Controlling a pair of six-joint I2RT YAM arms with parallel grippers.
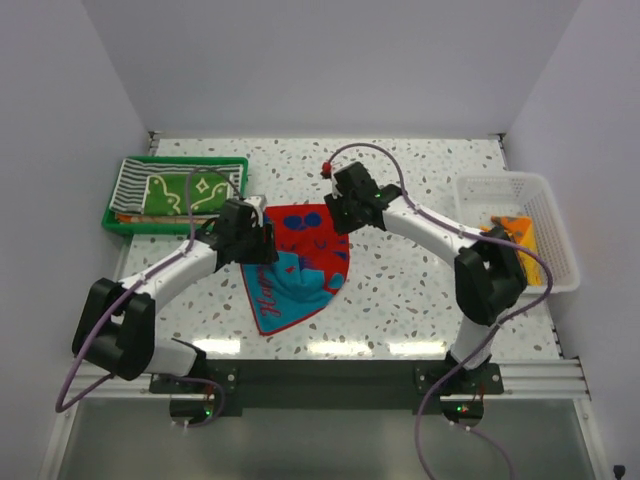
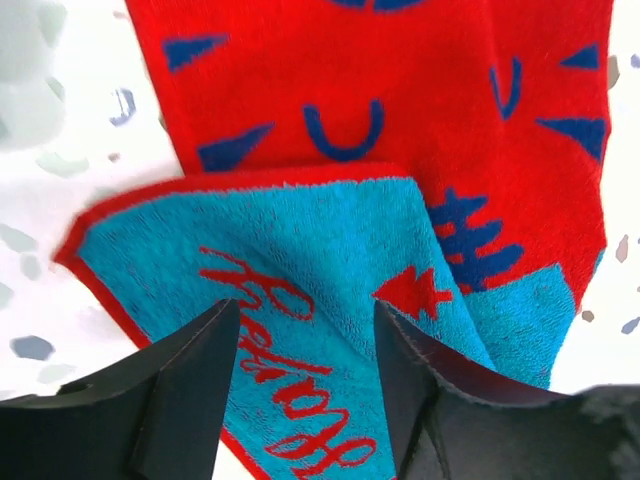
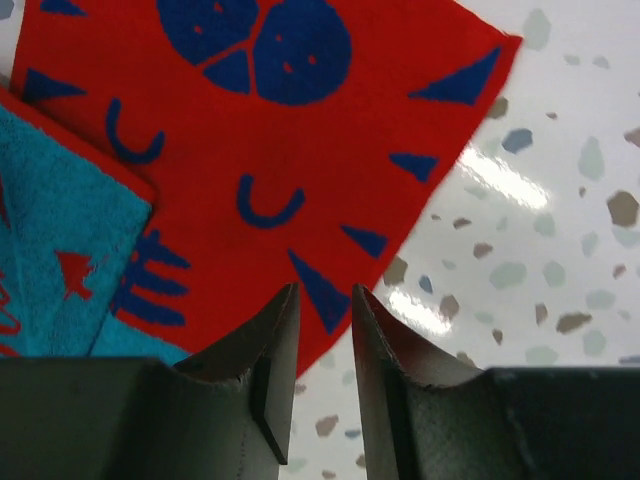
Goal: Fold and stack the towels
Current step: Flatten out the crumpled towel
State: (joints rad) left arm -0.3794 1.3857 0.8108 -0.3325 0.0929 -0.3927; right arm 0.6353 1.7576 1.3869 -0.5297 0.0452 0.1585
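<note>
A red towel with blue drawings (image 1: 310, 235) lies at the table's middle. Its near part is folded over, showing a teal side with red writing (image 1: 295, 285). My left gripper (image 1: 258, 240) is open and empty above the towel's left side, its fingers over the teal flap (image 2: 300, 260). My right gripper (image 1: 345, 212) hovers over the towel's far right edge (image 3: 300, 130), jaws a narrow gap apart with nothing between them. A black-and-white striped towel (image 1: 135, 180) and a green towel with white drawings (image 1: 190, 190) lie folded in the tray. An orange towel (image 1: 520, 235) lies in the basket.
The green plastic tray (image 1: 180, 159) stands at the back left, close to my left arm. The white mesh basket (image 1: 500, 180) stands at the right edge. The speckled white table (image 1: 400, 290) is walled on three sides.
</note>
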